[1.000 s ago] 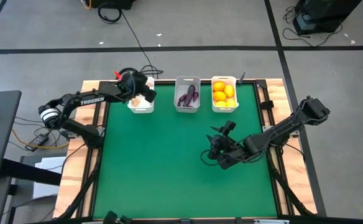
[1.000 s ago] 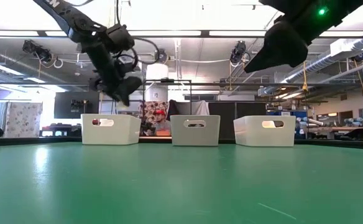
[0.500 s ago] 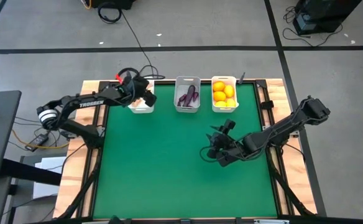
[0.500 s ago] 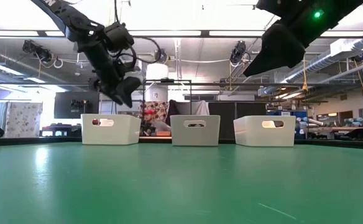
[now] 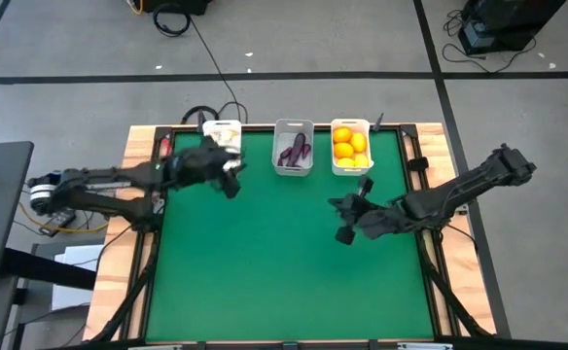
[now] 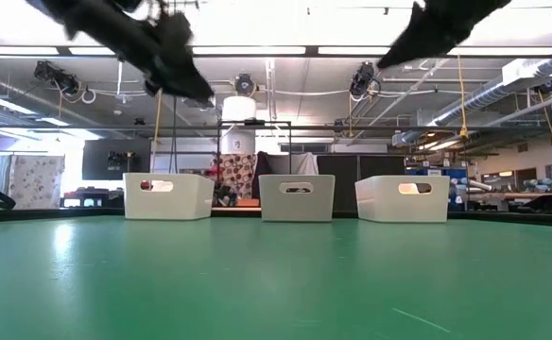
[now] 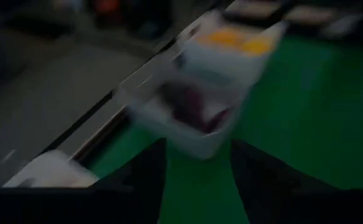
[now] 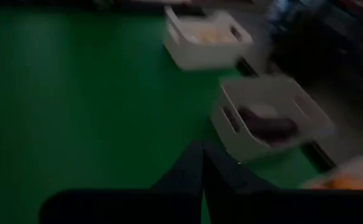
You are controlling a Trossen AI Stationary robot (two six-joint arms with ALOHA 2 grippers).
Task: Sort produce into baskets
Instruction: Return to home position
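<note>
Citrus (image 5: pixel 350 146) and eggplants (image 5: pixel 295 152) binned — none loose on bench (image 5: pixel 265 253). Left pincer (image 5: pixel 230 181) spread, right pincer (image 5: pixel 340 209) pressed together, both empty; I judge sorting done.

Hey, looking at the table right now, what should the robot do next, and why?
Probably retract both sides to rest. The garlic, eggplants and citrus sit in the bins, nothing loose shows on the mat, the left gripper is open and empty near the garlic bin, and the right gripper is shut over bare mat.
</note>
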